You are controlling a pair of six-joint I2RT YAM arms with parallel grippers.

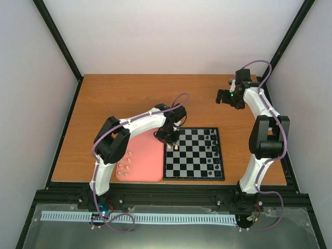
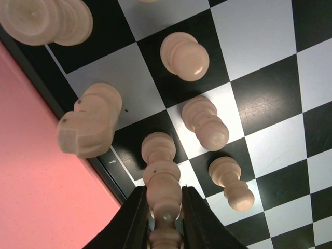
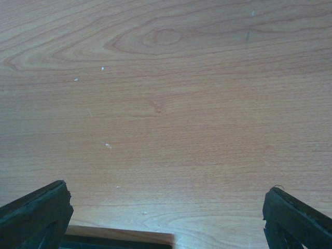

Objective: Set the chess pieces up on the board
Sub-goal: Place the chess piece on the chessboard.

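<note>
A: Near edge first. Pink tray (image 1: pixel 148 161), a few loose cream chess pieces (image 1: pixel 126 168) on its left side.
B: Left gripper (image 1: pixel 169 136)?
A: Over the board (image 1: pixel 194 168), at its left edge. Overhead view hides the jaws. The wrist view shows them clamped on one tall cream piece (image 2: pixel 163 181), with others standing on squares around it.
B: Black figures (image 1: pixel 211 145)?
A: On the board's right columns, seen overhead only.
B: Right gripper (image 1: pixel 228 97)?
A: Far back, jaws wide apart, bare wooden table (image 3: pixel 166 104) beneath.

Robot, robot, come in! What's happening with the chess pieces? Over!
Left jaws shut on a cream piece at the board edge. Right jaws open above the table. Other cream pieces crowd close; more wait on pink tray.
</note>
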